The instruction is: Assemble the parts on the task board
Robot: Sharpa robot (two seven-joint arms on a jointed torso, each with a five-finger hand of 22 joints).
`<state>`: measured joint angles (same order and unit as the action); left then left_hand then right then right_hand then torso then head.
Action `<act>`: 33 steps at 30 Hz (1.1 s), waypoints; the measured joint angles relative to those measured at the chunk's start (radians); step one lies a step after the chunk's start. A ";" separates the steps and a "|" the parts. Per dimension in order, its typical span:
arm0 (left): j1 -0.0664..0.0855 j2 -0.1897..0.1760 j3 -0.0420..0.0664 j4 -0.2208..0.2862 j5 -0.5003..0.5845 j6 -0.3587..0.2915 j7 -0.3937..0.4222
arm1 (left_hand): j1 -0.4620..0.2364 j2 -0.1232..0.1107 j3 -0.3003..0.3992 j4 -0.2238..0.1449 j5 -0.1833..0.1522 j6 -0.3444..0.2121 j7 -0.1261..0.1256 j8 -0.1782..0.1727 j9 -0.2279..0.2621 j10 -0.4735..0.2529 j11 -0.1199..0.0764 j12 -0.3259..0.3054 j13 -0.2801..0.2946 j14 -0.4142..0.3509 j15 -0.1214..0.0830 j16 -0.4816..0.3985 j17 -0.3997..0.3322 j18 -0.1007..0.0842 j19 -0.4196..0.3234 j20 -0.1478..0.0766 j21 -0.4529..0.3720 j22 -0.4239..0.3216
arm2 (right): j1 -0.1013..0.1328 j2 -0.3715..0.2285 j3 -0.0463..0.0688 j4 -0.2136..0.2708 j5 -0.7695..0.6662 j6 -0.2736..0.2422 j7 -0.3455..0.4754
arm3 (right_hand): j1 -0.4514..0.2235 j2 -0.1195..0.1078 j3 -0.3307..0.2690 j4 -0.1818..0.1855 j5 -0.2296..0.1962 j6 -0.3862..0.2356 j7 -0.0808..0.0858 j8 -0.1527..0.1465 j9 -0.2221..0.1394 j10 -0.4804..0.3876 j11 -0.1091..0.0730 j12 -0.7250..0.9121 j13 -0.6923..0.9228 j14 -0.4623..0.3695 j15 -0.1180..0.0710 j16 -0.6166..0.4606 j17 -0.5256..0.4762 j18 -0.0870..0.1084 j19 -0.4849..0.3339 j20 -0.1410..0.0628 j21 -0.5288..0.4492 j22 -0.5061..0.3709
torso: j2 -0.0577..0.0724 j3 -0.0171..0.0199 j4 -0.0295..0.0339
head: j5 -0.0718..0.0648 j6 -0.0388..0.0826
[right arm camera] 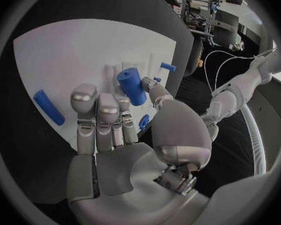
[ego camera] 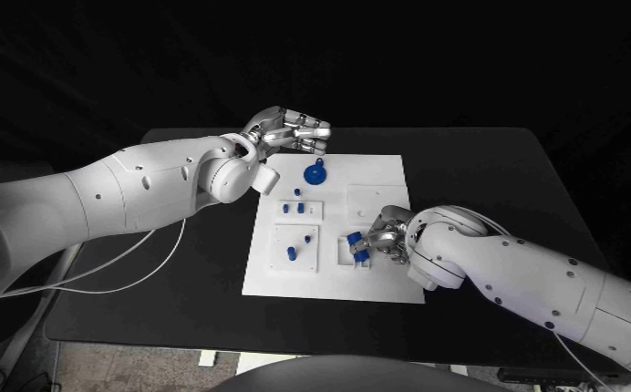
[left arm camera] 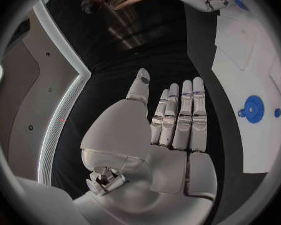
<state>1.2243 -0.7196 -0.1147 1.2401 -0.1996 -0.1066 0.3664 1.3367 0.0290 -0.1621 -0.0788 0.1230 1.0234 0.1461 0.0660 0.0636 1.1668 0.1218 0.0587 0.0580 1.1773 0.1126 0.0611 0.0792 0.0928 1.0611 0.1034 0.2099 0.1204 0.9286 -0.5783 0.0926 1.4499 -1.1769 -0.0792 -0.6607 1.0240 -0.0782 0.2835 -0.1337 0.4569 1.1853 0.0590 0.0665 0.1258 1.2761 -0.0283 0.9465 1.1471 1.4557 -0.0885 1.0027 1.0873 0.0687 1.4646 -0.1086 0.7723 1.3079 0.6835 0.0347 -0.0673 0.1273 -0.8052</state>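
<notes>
The white task board (ego camera: 381, 178) lies mid-table. My left hand (ego camera: 289, 129) hovers flat and empty beyond the board's far left corner, its fingers (left arm camera: 181, 115) stretched straight; a round blue disc (ego camera: 315, 173) (left arm camera: 253, 109) sits on the board beside it. My right hand (ego camera: 386, 235) is low over the board's near right part. There its thumb and a fingertip pinch a short blue cylinder (right arm camera: 131, 86) (ego camera: 353, 240), which stands tilted on the board (right arm camera: 72, 50). Another blue piece (right arm camera: 143, 121) lies under the fingers. A blue peg (right arm camera: 48, 106) lies loose nearby.
Small blue pegs stand in the board's left blocks (ego camera: 298, 208) (ego camera: 292, 252). A tiny blue peg (right arm camera: 168, 66) lies toward the board's edge. A white cable (ego camera: 131, 264) trails over the black table on the left. Bare board shows at the far right (ego camera: 375, 173).
</notes>
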 measured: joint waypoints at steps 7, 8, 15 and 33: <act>0.000 0.001 0.000 -0.001 0.000 0.002 -0.002 | 0.000 0.000 -0.004 0.004 0.000 0.000 0.000 0.000 0.000 0.000 0.000 0.000 0.000 0.000 0.000 0.000 0.001 0.000 0.000 0.000 0.000 -0.002 | -0.001 0.002 -0.002 0.004 -0.006 0.012 0.001 | 0.010 0.006 -0.038 0.039 -0.061 0.000 0.000 0.000 -0.004 0.000 0.000 0.000 -0.001 0.000 0.000 -0.004 0.002 0.000 0.000 0.000 0.000 0.000 | 0.000 0.0006 -0.0005 | 0.004 -0.003; 0.000 0.001 0.000 -0.001 0.000 0.002 -0.002 | 0.000 0.000 -0.004 0.004 0.000 0.000 0.000 0.000 0.000 0.000 0.000 0.000 0.000 0.000 0.000 0.000 0.001 0.000 0.000 0.000 0.000 -0.002 | -0.001 0.002 -0.002 0.005 -0.006 0.012 0.001 | 0.016 0.000 -0.039 0.052 -0.071 0.000 0.000 0.000 -0.004 0.000 0.000 0.000 -0.002 0.000 0.000 -0.004 0.003 0.000 0.000 0.000 -0.001 0.000 | 0.000 0.0008 -0.0005 | 0.005 -0.004; 0.000 0.001 0.000 -0.001 0.000 0.003 -0.005 | -0.002 0.002 -0.003 0.005 0.000 0.000 0.000 0.000 0.000 0.000 0.000 0.000 0.000 0.000 0.000 0.000 0.001 0.000 0.000 0.000 0.000 -0.004 | -0.003 0.001 -0.004 0.009 -0.017 0.007 0.003 | 0.040 -0.025 -0.030 0.081 -0.061 0.000 0.000 0.000 -0.002 0.000 0.000 0.000 -0.002 0.000 0.000 -0.004 0.004 0.000 0.000 0.000 -0.004 0.000 | 0.000 0.0012 0.0000 | 0.008 -0.005; 0.000 0.002 0.000 -0.002 -0.001 0.006 -0.011 | -0.004 0.004 -0.001 0.007 0.000 0.000 0.000 0.000 0.000 0.000 0.000 0.000 0.000 0.000 0.000 0.000 0.001 0.000 0.000 0.000 0.000 -0.005 | -0.008 -0.004 -0.007 0.025 -0.033 -0.014 0.011 | 0.020 -0.011 -0.019 0.028 -0.035 0.004 -0.004 -0.009 -0.004 -0.002 -0.002 0.000 -0.002 0.000 0.000 -0.008 0.004 0.000 0.000 0.000 -0.004 0.000 | 0.000 0.0006 0.0000 | 0.017 -0.007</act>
<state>1.2243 -0.7180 -0.1147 1.2382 -0.2003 -0.1006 0.3557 1.3328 0.0329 -0.1635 -0.0722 0.1230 1.0234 0.1461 0.0660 0.0636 1.1668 0.1218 0.0587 0.0580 1.1773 0.1126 0.0611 0.0797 0.0929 1.0611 0.1034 0.2099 0.1152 0.9210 -0.5820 0.0858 1.4747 -1.2103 -0.0936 -0.6494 1.0444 -0.0896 0.2646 -0.1059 0.4217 1.1892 0.0550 0.0577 0.1218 1.2739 -0.0303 0.9466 1.1451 1.4555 -0.0883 0.9951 1.0915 0.0686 1.4647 -0.1087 0.7681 1.3076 0.6831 0.0353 -0.0673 0.1448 -0.8126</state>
